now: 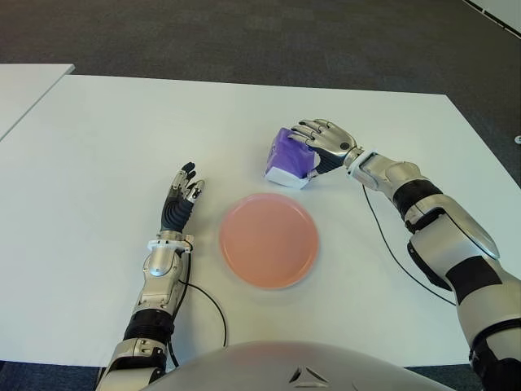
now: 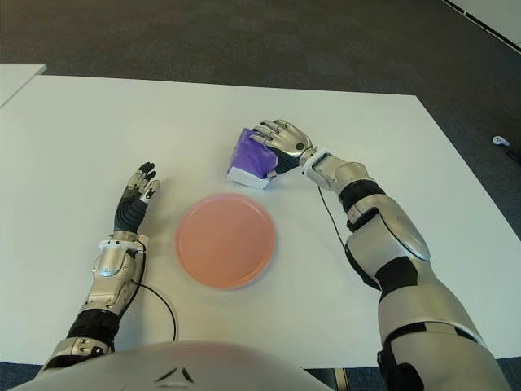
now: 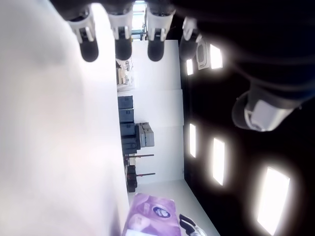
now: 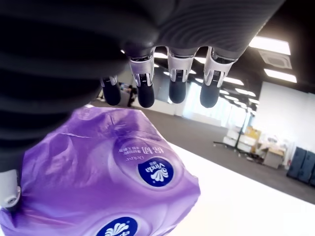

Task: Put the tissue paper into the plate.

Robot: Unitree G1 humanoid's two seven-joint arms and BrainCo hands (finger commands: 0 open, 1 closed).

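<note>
The soft purple plastic-wrapped pack of tissue paper [image 1: 290,158] sits on the white table [image 1: 106,138], just beyond the far right edge of the round, shallow pink plate [image 1: 269,240] and apart from it. The right hand [image 1: 324,140] is draped over the pack's right side; in the right wrist view its fingers [image 4: 170,83] are extended above the purple wrap [image 4: 98,177] with their tips clear of it, so the hand reads as wide and not yet clamped, holding nothing. The main risk, as I judge it, is a poor grip: the wrap is slick and the pack yielding, so if the fingers curl only over the top edge they could squeeze the film without catching the bulk, and the pack might slide out or pivot once lifted. A second risk is a push instead of a pick; fingers closing from the right could shove the pack leftward across the smooth table, away from the palm. If it is carried low toward the plate, a sagging corner could strike the plate's rim and shift or tip the light dish. Released off-centre, the pack may end half on the rim. The left hand [image 1: 181,198] shows to the left of the plate with fingers straight and empty, well apart from the pack, so it seems unlikely to interfere.
</note>
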